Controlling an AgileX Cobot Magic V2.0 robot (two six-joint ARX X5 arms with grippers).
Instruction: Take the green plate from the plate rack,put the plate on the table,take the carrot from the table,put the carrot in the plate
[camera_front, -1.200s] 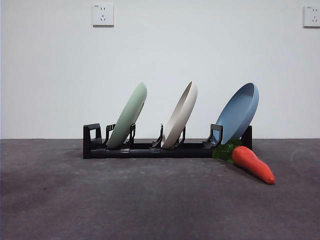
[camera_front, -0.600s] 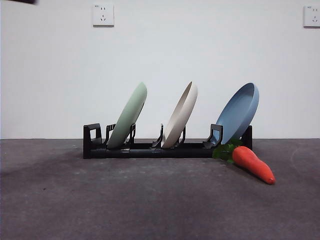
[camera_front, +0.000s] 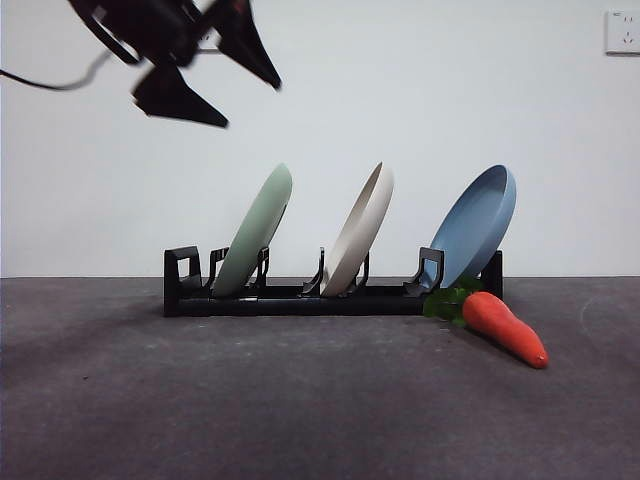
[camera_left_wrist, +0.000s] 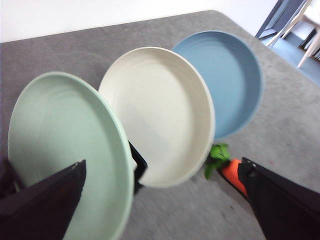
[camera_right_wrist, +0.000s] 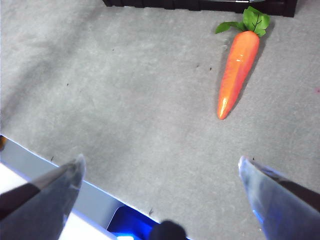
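The left gripper (camera_front: 228, 85) hangs high above the worktop (camera_front: 300, 400), up and to the side of the green plate (camera_front: 253, 232), its two black jaws spread wide with nothing between them. In the left wrist view the same jaws frame the three racked plates from above, with the green plate nearest one jaw.

The right gripper (camera_right_wrist: 160, 167) also has its jaws released and empty. It sits over bare worktop near the table's front edge, well apart from the carrot (camera_right_wrist: 237, 70), and does not show in the front view.

The green plate stands on edge in the plate rack (camera_front: 300, 297), held between a pair of prongs near one end and leaning toward the middle of the rack. Next along the rack stands the cream-beige plate (camera_front: 360, 228), tilted the same way, and beyond it the blue plate (camera_front: 478, 222) at the far end, leaning further over. The hollow faces of all three plates are turned toward the left wrist camera.

The carrot lies flat on the dark grey worktop just in front of the rack's end, below the blue plate. Its green leaves (camera_front: 446, 300) are close to the rack and its pointed tip angles away toward the front. On the white wall behind, a socket (camera_front: 622, 32) shows at one top corner.
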